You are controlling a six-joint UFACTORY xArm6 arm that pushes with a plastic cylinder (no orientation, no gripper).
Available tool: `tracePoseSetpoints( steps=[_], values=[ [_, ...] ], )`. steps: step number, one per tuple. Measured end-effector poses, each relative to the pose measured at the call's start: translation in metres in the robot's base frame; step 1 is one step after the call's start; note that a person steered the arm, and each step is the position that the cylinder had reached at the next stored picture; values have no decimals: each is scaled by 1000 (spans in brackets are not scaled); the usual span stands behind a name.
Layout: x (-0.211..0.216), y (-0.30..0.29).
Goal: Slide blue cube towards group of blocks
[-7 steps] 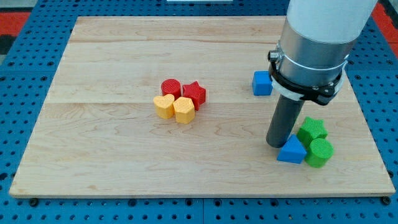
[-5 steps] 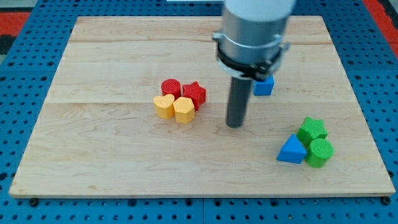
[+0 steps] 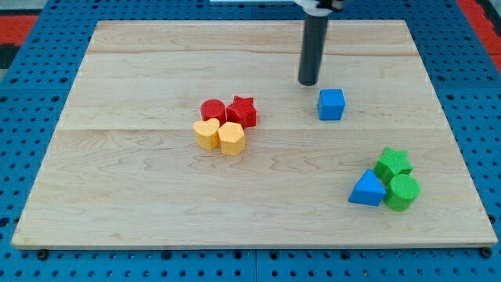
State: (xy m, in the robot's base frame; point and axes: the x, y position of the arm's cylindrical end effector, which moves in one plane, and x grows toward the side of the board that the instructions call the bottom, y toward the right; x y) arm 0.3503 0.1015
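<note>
The blue cube (image 3: 331,104) sits alone on the wooden board, right of centre. My tip (image 3: 308,82) stands just above and to the left of it in the view, a short gap away, not touching. A group of four blocks lies left of centre: a red cylinder (image 3: 213,110), a red star (image 3: 242,111), a yellow heart (image 3: 207,133) and a yellow block (image 3: 232,138). A second group sits at the lower right: a blue triangle (image 3: 367,189), a green star (image 3: 393,164) and a green cylinder (image 3: 404,192).
The wooden board (image 3: 141,196) rests on a blue pegboard surface (image 3: 31,133). A red patch (image 3: 19,23) shows at the view's top left corner.
My tip has moved from beside the blue triangle at the lower right, across the middle, up to a spot just above-left of the blue cube. The red star has shifted slightly.
</note>
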Motion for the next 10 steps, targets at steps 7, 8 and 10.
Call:
tracePoseSetpoints(
  steps=[7,8,10],
  values=[
    [116,31],
    [118,27],
    [124,19]
  ],
)
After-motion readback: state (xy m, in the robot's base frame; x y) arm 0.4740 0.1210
